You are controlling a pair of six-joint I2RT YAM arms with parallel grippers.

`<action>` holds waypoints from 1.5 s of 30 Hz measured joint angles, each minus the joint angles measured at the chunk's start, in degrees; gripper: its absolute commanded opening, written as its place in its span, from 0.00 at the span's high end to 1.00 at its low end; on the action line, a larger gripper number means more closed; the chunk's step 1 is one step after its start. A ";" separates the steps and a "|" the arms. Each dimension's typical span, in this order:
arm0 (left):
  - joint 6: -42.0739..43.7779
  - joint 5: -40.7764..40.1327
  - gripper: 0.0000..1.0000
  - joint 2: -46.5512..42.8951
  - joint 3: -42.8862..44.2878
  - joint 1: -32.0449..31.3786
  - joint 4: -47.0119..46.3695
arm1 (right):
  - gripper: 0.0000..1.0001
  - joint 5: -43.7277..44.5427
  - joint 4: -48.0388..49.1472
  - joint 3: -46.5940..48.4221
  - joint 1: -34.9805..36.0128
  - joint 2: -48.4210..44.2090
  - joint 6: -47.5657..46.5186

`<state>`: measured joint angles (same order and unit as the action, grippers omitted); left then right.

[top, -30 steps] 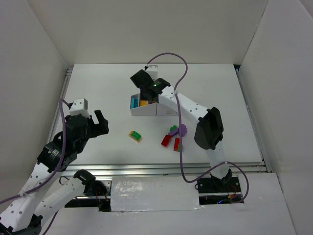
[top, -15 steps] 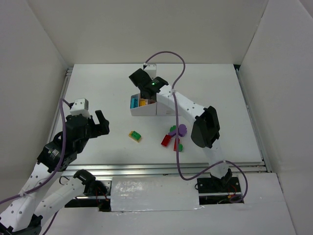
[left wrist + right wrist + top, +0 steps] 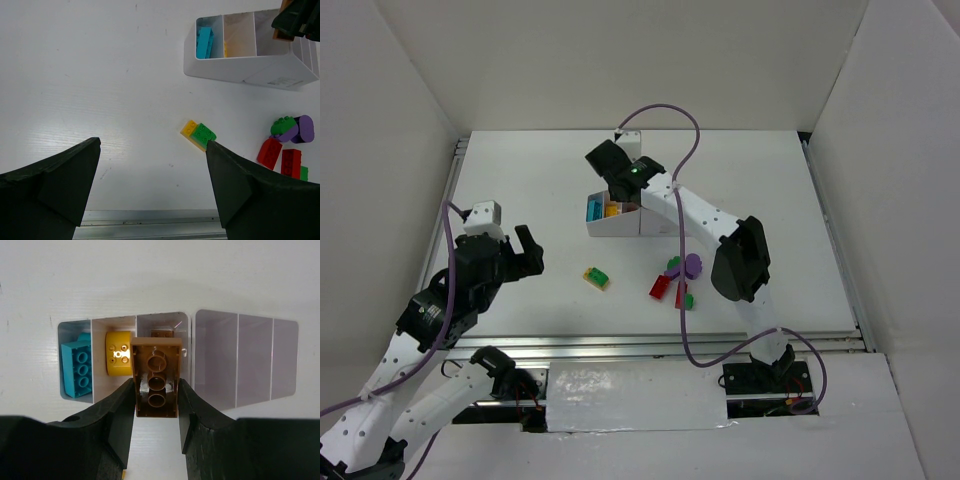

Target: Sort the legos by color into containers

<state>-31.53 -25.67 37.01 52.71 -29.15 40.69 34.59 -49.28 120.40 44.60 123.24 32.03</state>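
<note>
R hand [image 3: 156, 390] is seen clamped on a brown brick [image 3: 156, 377], fingers pressed on its two long sides, underside tubes turned to the wrist cam. It is held above the tray [image 3: 255, 360], over the 3rd compt from the left. The brick's long axis runs near-far, matched to the compt's own length, so no twist is judged to be needed, only a drop. Its near end is seen overlapping the tray's near wall. Whether that is parallax or a true overhang cannot be told. A small nudge far is prob. wanted before release, else the brick could be left tipped on the rim.

A brown piece [image 3: 161, 333] is glimpsed in that same compt. A yellow brick [image 3: 119, 359] is in the 2nd, just left of the held one, and a teal brick [image 3: 77, 372] in the 1st. The 3 compts to the right are seen bare.

L hand [image 3: 152, 145] is held wide apart w/ nothing in it, over the near-left surface [image 3: 100, 75], well apart from the tray. The yellow-green pair [image 3: 198, 135] lies diagonal, just beside its right finger in the wrist view, w/ open room all round; the L arm is judged the nearer for it. The red bricks [image 3: 270, 152] and a green-purple clump [image 3: 292, 129] lie further right, beside the R arm, so are better reached by R.
</note>
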 measured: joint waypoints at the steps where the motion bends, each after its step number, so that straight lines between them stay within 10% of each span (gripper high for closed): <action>1: 0.00 0.00 0.00 0.02 0.00 0.00 0.02 | 0.70 0.02 0.00 0.00 0.00 0.00 0.00; 17: 0.04 0.00 0.00 0.04 0.00 0.00 0.00 | 0.44 0.13 0.00 -0.39 -0.39 0.00 -0.15; 29: 0.07 0.02 0.00 0.76 0.00 0.00 -0.02 | 0.43 -1.33 0.46 -1.68 -0.37 -0.59 -0.61; 45: -0.04 -0.83 0.01 0.66 0.00 0.00 0.02 | 0.31 -22.86 14.05 -28.59 1.53 -27.91 -9.33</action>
<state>-31.57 -26.50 37.67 52.71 -29.15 40.71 11.73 -35.22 91.81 46.13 95.33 22.70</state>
